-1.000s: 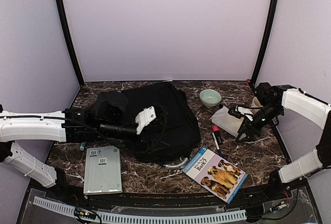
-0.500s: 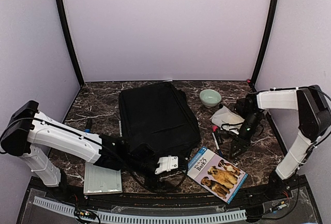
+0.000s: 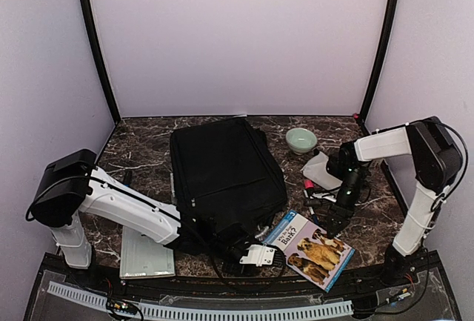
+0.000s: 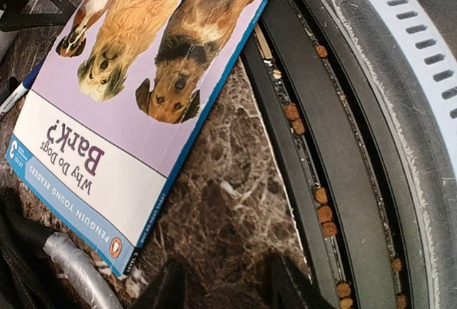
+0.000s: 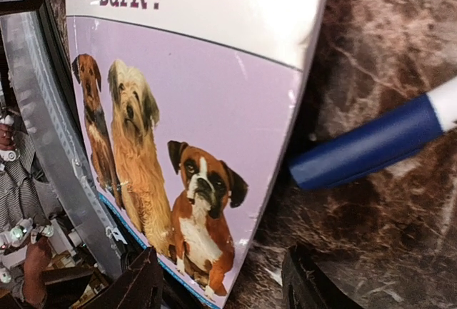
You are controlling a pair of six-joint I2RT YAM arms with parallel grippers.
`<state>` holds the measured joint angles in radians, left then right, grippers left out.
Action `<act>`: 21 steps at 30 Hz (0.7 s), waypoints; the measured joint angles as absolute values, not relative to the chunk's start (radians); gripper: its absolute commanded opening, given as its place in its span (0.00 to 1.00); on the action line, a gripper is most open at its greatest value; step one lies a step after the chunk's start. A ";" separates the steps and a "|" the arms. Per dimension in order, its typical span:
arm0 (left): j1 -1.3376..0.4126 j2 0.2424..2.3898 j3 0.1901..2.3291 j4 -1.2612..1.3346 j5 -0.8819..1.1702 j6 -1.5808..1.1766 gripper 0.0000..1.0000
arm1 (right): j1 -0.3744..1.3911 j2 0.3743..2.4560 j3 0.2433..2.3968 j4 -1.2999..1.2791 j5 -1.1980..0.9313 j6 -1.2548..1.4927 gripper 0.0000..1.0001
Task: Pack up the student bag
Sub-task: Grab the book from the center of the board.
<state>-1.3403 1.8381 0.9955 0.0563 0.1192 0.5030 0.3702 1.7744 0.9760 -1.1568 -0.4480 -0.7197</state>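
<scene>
The student bag [image 3: 222,169], a big black fabric backpack, lies flat in the middle of the table, its grey handle [image 4: 71,270] at the near end. A dog book [image 3: 309,249] lies to its near right. My left gripper [image 3: 274,256] hangs low between the bag's near end and the book's corner; in the left wrist view the left gripper [image 4: 225,291] is open over bare marble beside the book [image 4: 136,73]. My right gripper [image 5: 223,284] is open, straddling the book's [image 5: 193,95] right edge, with a blue pen [image 5: 371,145] just beyond.
A grey flat notebook [image 3: 147,250] lies at the near left. A green bowl [image 3: 301,139], a translucent white pouch [image 3: 322,171] and a red marker [image 3: 309,186] sit at the right. The black front rail [image 4: 335,145] runs close to the left gripper.
The left arm swung from over the bag down to the near edge beside the book, its jaws narrowing. The right gripper came down from the pouch to the book's right edge.
</scene>
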 measured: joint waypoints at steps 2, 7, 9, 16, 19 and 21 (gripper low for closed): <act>-1.340 1.863 1.010 0.063 0.119 0.525 0.42 | 0.387 1.794 0.983 -1.169 -0.456 -0.715 0.57; -1.340 1.925 1.057 0.088 0.123 0.563 0.40 | 0.423 1.840 0.998 -1.216 -0.484 -0.709 0.54; -1.340 1.951 1.082 0.104 0.123 0.569 0.39 | 0.425 1.857 1.002 -1.230 -0.498 -0.714 0.52; -1.340 2.003 1.118 0.177 0.122 0.560 0.38 | 0.426 1.887 1.025 -1.256 -0.518 -0.750 0.46; -1.340 2.011 1.118 0.203 0.113 0.548 0.38 | 0.429 1.899 1.055 -1.247 -0.540 -0.757 0.43; -1.340 2.016 1.115 0.224 0.107 0.538 0.38 | 0.430 1.914 1.084 -1.247 -0.573 -0.766 0.42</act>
